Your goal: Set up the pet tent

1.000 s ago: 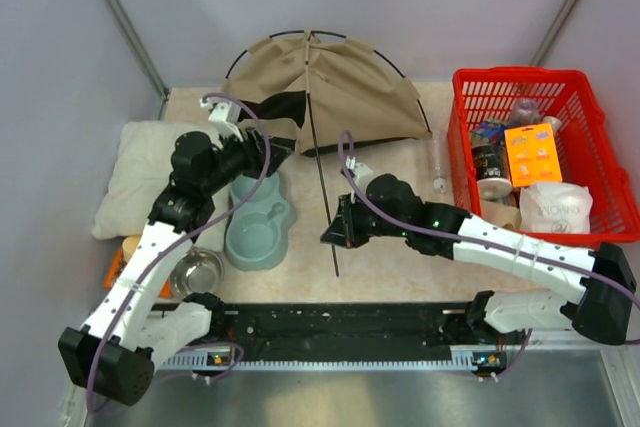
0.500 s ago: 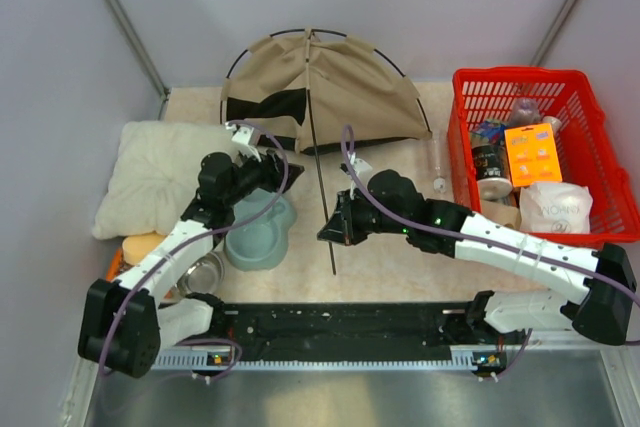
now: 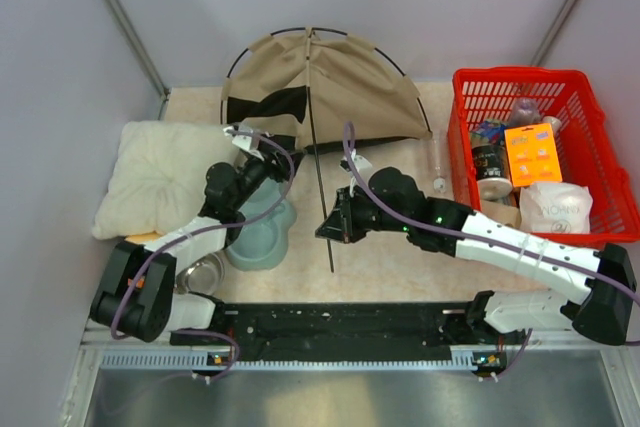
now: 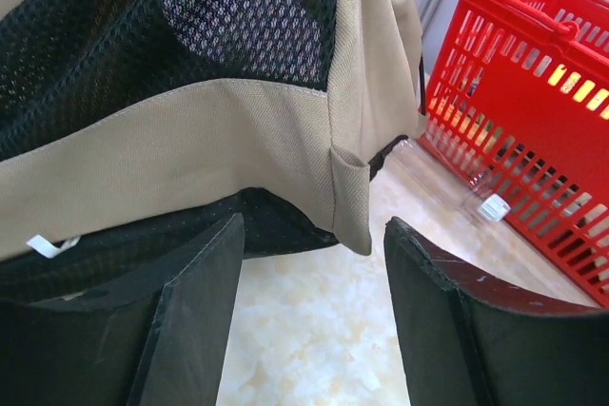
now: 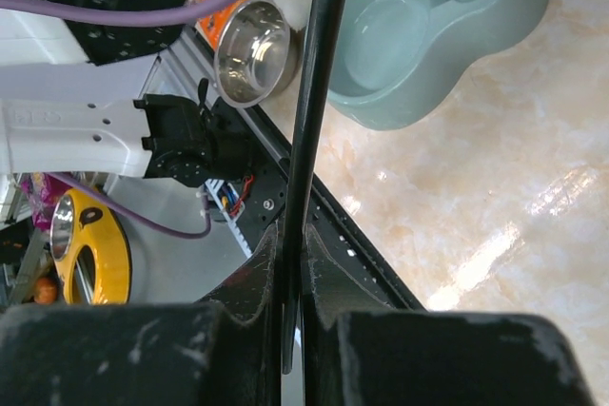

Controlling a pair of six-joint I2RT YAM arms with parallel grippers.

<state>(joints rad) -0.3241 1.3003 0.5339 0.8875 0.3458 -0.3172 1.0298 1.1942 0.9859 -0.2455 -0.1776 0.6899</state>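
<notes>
Pale-grey walls (image 3: pixel 450 7) on three sides; slanting grey metal corner posts (image 3: pixel 118 17). Work surface: beige marbled tabletop (image 3: pixel 390 272), evenly lit.

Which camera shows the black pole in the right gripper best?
Top external: the pole shows at full length, from the peak of the pet tent down past the right gripper. Right wrist shows only a close stretch clamped between the fingers. Left wrist shows tent fabric, not this pole.

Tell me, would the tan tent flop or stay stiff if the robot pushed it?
Probably floppy: the pet tent hangs in saggy tan folds rather than standing tight. Likely light too, being thin fabric and mesh. The thin black pole pinched by the right gripper looks straight and stiff, so it might swing as one piece.
</notes>
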